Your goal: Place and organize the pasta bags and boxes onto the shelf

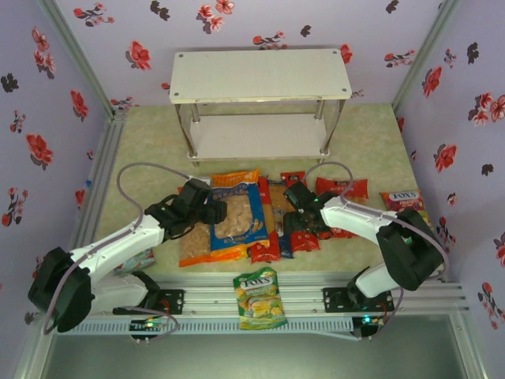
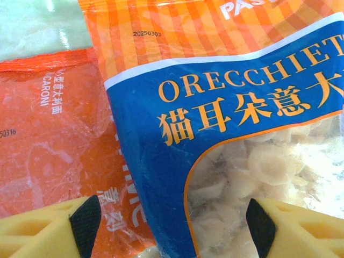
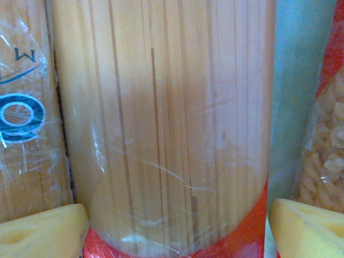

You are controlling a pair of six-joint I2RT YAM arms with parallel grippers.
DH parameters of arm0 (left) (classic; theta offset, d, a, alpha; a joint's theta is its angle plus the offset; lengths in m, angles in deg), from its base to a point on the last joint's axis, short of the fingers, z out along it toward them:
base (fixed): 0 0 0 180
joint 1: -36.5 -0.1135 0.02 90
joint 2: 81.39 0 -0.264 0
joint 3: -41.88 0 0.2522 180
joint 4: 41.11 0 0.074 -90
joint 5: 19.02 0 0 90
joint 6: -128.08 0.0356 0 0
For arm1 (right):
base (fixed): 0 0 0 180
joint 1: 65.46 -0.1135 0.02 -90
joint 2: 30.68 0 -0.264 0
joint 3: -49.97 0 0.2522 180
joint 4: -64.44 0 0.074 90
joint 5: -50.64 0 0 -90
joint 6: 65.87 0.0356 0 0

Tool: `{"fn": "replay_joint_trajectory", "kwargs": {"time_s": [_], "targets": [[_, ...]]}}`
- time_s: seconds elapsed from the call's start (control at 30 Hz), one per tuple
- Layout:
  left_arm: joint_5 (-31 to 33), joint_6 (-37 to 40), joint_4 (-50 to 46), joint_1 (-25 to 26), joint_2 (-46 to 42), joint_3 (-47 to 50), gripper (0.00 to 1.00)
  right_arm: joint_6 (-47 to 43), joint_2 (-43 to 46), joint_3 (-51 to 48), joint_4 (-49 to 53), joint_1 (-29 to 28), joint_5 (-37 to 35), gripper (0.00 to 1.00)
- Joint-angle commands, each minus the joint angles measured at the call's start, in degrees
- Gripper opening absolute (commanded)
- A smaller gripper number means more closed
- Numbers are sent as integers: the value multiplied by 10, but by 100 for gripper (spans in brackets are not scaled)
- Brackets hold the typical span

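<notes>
The shelf (image 1: 260,75) stands at the back, both white boards bare. The bags and pasta boxes lie in a heap on the table in front of it. My left gripper (image 1: 215,210) (image 2: 174,226) is open low over the blue-and-orange bag (image 1: 237,213) (image 2: 226,107). One pad (image 2: 86,223) is over the orange bag (image 1: 197,249) (image 2: 48,134) underneath, the other over the clear window. My right gripper (image 1: 300,213) (image 3: 177,231) is open, its fingers (image 3: 37,231) astride a red box of long pasta (image 1: 304,241) (image 3: 166,134). A brown box (image 3: 27,134) lies to its left and the red bag (image 1: 341,189) (image 3: 328,150) to its right.
A green-yellow Fox's candy bag (image 1: 259,298) lies on the front rail between the arm bases. A red-pink one (image 1: 402,199) sits at the right by the wall. Flowered walls close in the table on three sides. Bare table lies between the heap and the shelf.
</notes>
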Motion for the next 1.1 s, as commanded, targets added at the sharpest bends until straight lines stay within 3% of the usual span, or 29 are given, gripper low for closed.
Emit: {"fn": "replay_joint_trajectory", "kwargs": {"time_s": [0.0, 0.2, 0.5, 0.67, 1.07], "targets": [[-1, -1, 4, -5, -6, 7, 76, 1, -34, -6, -19, -5, 32, 87], [-1, 0, 3, -5, -5, 5, 76, -1, -41, -2, -32, -9, 74, 88], [-1, 1, 3, -6, -2, 3, 76, -7, -78, 3, -24, -9, 75, 90], [-1, 2, 1, -6, -5, 3, 76, -9, -88, 3, -45, -10, 126, 92], [-1, 3, 0, -8, -2, 1, 76, 5, -116, -1, 3, 3, 54, 92]]}}
